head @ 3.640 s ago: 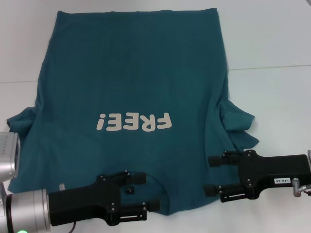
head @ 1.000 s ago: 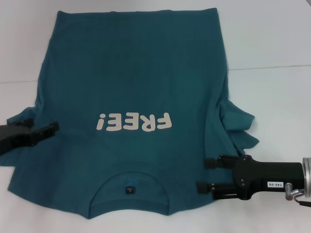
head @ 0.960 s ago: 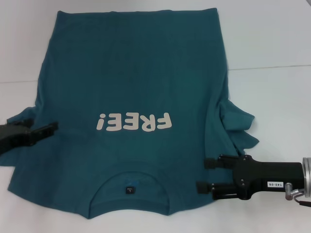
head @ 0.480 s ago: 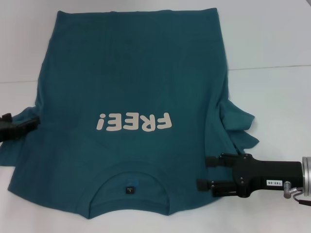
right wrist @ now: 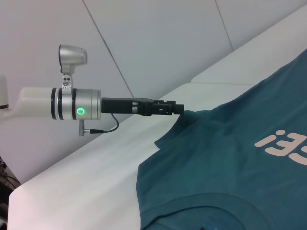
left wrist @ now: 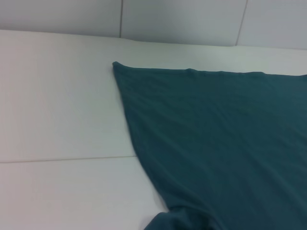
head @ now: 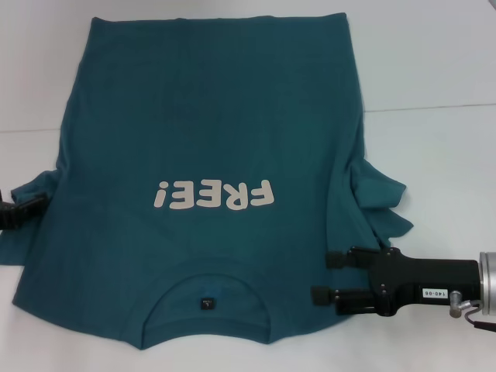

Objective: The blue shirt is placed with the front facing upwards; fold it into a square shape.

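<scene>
White table (head: 434, 70) | blue shirt (head: 209, 116) flat | left gripper (head: 17, 210) at sleeve — grip unclear | right gripper (head: 325, 277) level, fingers parted

A white table (head: 434, 70) carries the load — its surface shows a thin seam running sideways, which passes under the blue shirt (head: 209, 124). The shirt lies flat and face up on it, cream lettering showing, collar at the near edge, hem toward the far edge. Both sleeves are bunched on the tabletop beside the shirt's body.
</scene>
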`<move>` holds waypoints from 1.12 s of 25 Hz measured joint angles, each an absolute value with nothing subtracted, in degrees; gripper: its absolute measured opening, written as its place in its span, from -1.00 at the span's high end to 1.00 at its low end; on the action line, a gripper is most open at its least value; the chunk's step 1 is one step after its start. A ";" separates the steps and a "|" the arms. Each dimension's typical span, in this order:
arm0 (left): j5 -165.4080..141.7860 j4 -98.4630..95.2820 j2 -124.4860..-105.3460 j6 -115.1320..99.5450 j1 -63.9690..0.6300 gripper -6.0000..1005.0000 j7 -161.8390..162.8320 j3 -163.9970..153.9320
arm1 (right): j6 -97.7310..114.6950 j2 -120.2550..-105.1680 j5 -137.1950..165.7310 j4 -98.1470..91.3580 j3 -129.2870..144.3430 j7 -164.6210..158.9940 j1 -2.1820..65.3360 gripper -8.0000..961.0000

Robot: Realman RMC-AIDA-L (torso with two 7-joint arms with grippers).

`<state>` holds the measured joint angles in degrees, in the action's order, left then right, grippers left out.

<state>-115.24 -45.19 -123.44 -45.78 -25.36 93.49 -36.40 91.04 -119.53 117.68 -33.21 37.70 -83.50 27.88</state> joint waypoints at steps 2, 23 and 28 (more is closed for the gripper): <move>-115.24 -45.06 -123.51 -45.02 -25.26 -0.55 93.49 -36.46 | 91.04 -119.53 117.68 -33.12 37.70 -83.50 27.85 -0.92; -117.40 -42.94 -123.73 -42.81 -25.94 -0.51 92.94 -37.57 | 90.58 -119.53 117.68 -32.69 37.70 -83.20 27.84 -0.92; -118.99 -42.97 -123.84 -41.59 -26.47 -0.50 92.93 -38.38 | 90.53 -119.53 117.68 -32.69 37.70 -83.18 27.91 -0.92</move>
<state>-118.99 -42.97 -123.84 -41.59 -26.47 92.93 -38.38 90.53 -119.53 117.68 -32.69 37.70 -83.18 27.91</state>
